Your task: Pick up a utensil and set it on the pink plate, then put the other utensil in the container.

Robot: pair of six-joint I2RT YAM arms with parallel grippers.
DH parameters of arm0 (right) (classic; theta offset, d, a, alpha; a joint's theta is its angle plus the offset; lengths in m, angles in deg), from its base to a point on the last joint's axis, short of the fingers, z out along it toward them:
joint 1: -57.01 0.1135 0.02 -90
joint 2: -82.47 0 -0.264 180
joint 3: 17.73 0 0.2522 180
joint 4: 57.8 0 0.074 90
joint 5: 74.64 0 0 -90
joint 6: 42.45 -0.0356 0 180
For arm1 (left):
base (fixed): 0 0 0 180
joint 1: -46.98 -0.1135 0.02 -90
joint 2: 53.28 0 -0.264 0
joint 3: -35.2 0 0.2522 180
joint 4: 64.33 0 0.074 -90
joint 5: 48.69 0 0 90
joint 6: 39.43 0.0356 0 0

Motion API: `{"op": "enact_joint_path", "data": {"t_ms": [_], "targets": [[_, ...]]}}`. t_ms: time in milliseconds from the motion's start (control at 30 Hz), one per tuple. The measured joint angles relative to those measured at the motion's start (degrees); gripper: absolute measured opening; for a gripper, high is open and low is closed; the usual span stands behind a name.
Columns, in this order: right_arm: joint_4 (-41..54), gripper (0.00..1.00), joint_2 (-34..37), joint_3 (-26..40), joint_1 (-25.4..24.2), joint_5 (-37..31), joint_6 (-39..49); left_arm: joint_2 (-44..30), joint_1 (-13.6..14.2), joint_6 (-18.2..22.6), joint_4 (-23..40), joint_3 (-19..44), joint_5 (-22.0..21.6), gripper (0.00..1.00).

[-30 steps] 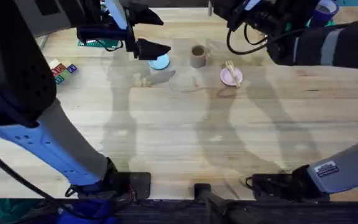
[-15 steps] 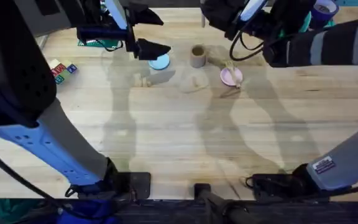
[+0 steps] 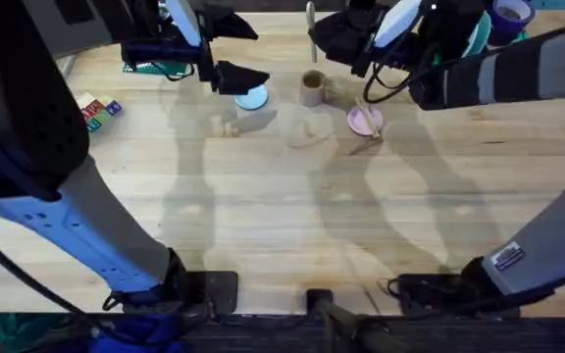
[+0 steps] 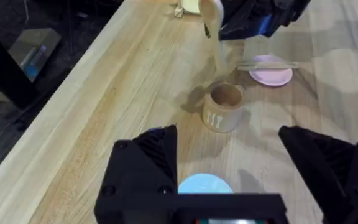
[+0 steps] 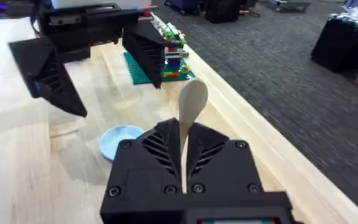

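Setting: pale wooden tabletop (image 3: pixel 292 206) under two arms, dark carpeted room beyond its far edge

Right gripper: you have the right gripper (image 5: pixel 184 163) clamped on the slim handle of the small pale wooden spoon (image 5: pixel 190 109), oval bowl pointing up and away from the wrist; from overhead the gripper (image 3: pixel 333 29) hangs above the table, just past the cup

Left gripper: your left gripper (image 4: pixel 241 165) is spread wide and holds nothing, poised over the small round light blue plate (image 4: pixel 205 185)

Chopsticks: the small pale wooden chopsticks (image 3: pixel 365 111) already lie across the small round pale pink plate (image 3: pixel 365 123), so the first half looks done

Container: the small tan-brown cylindrical cup (image 3: pixel 312 88) stands upright between the two small plates, near but apart from both

Spoon position: airborne, not yet in the cup; in the left wrist view the spoon (image 4: pixel 211 14) sits above and behind the cup (image 4: pixel 223 107)

Risk: the cup mouth is narrow, so if you descend off-centre the spoon tip may catch the rim and tip the light cup toward the pink plate (image 4: pixel 270 70); letting go too high could make the spoon bounce out

Risk, second: the spoon is held by a thin handle, so it may pivot in the grip as you tilt it downward

Views compared: the right wrist view confirms the clamp on the handle, which overhead blurs into dark shapes; the left wrist view gives the spoon's offset from the cup opening, plus a utensil motif on the cup wall
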Motion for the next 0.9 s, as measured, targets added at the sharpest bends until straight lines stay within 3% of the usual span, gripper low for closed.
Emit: {"op": "enact_joint_path", "data": {"t_ms": [333,900], "targets": [[4.35,0.034,-0.02,0.00,-0.95,4.80,2.20,-0.02,0.00,0.00,-0.02,0.00,0.00,0.993],[7.07,0.034,0.00,0.00,-0.71,5.30,8.31,-0.02,0.00,0.02,0.00,0.00,0.02,0.993]]}}
